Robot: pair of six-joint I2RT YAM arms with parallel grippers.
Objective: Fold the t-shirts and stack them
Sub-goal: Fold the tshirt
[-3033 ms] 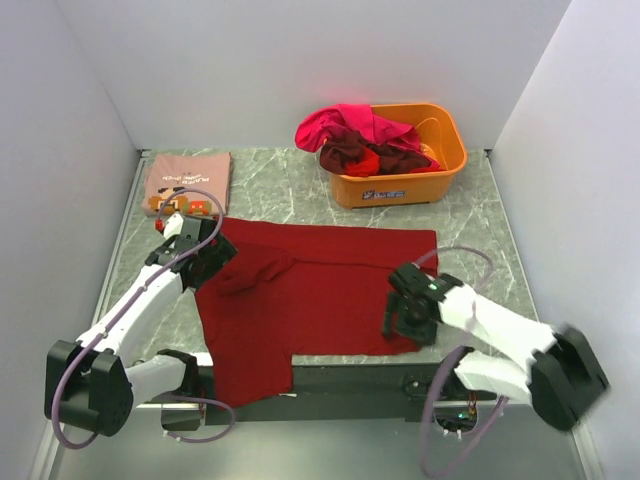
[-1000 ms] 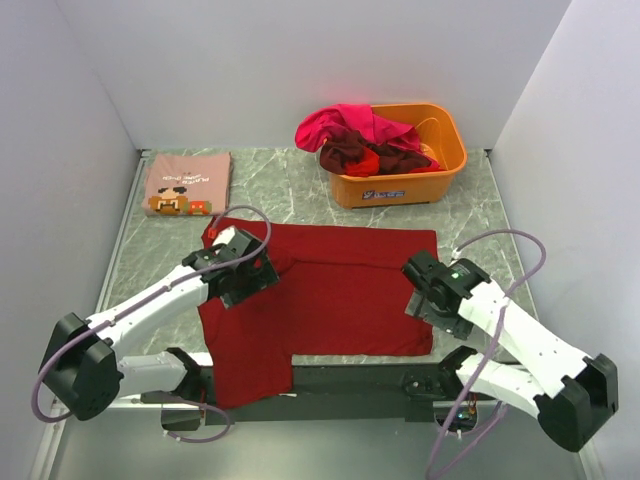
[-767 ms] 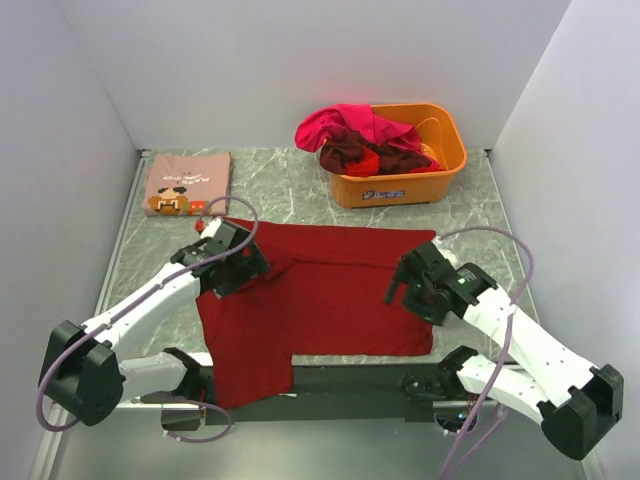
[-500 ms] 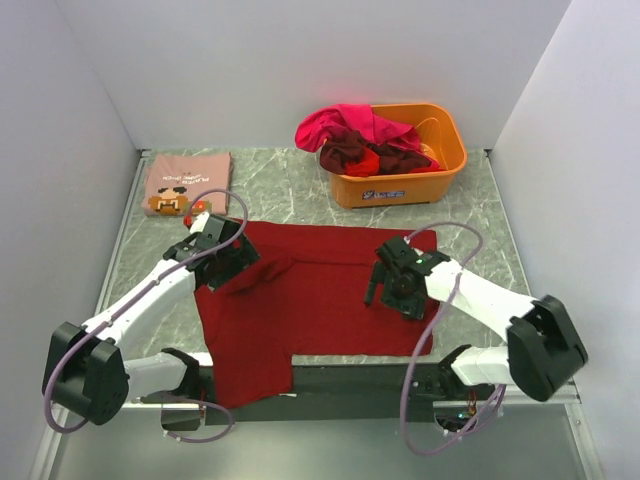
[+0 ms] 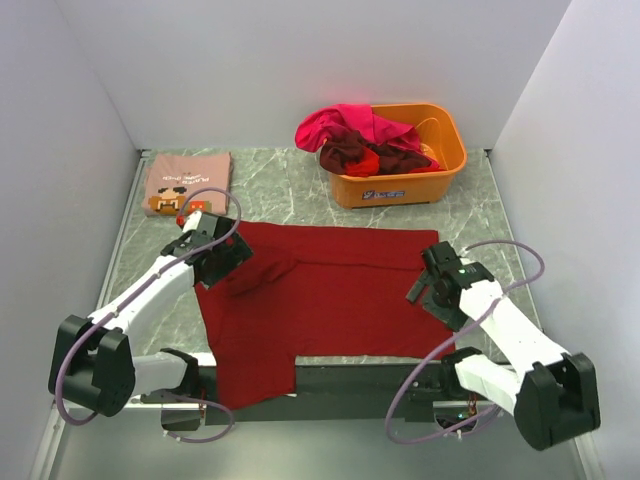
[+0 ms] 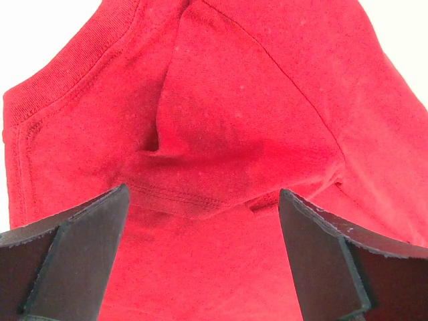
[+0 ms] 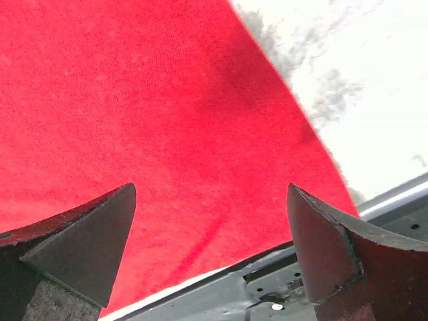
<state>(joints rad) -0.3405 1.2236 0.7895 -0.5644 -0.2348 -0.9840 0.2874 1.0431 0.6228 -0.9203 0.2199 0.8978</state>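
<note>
A plain dark red t-shirt (image 5: 330, 290) lies spread on the marble table, its lower left part hanging over the near edge. My left gripper (image 5: 222, 258) is open over the shirt's folded left sleeve (image 6: 227, 140). My right gripper (image 5: 428, 292) is open over the shirt's right hem near the front corner (image 7: 167, 134). A folded dusty pink t-shirt with pixel-art print (image 5: 187, 182) lies at the back left. Magenta, maroon and red t-shirts (image 5: 360, 140) are heaped in the tub.
An orange plastic tub (image 5: 420, 175) stands at the back right. White walls close in the table on three sides. A dark metal rail (image 5: 380, 375) runs along the near edge; it also shows in the right wrist view (image 7: 281, 294).
My right gripper has moved right, from mid-shirt to the right hem. My left gripper has stayed at the left sleeve. The shirt lies almost as before.
</note>
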